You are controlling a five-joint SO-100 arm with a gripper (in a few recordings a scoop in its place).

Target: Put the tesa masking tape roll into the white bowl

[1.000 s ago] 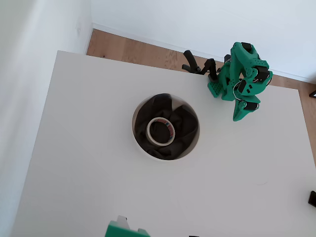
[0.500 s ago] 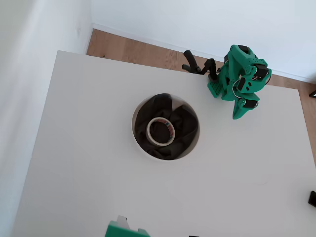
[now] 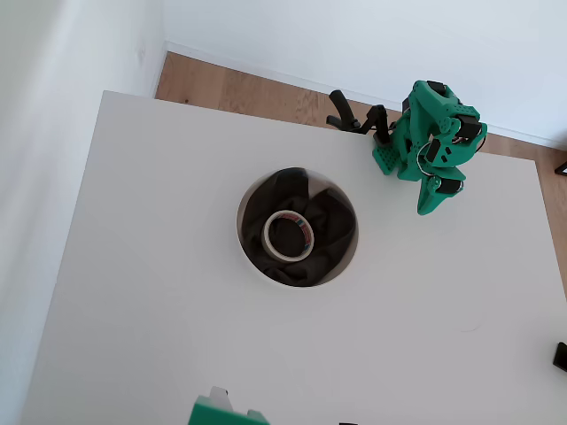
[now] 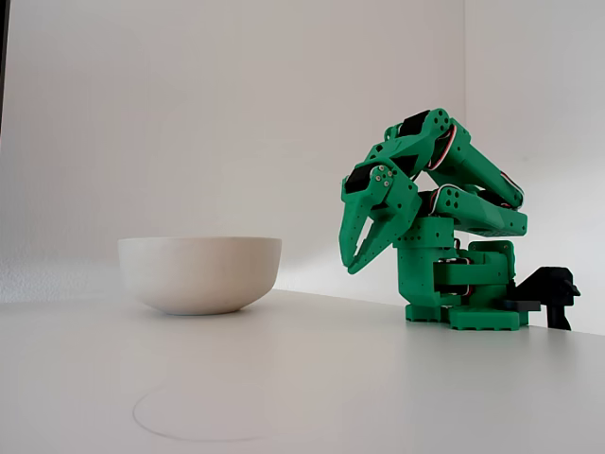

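I see my green plastic two-finger gripper (image 4: 354,261) folded back against the arm's base, tips pointing down above the white table (image 3: 159,292), fingers nearly together with a slim gap, gripping nothing. It sits well apart from the large round white bowl (image 4: 199,272). From overhead, the small cream-white tesa masking tape roll (image 3: 289,235) lies flat inside the bowl, on dark crumpled cloth (image 3: 332,221).

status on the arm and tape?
Tool empty, folded back by its base. Tape in bowl, on dark cloth. Nothing in the way.
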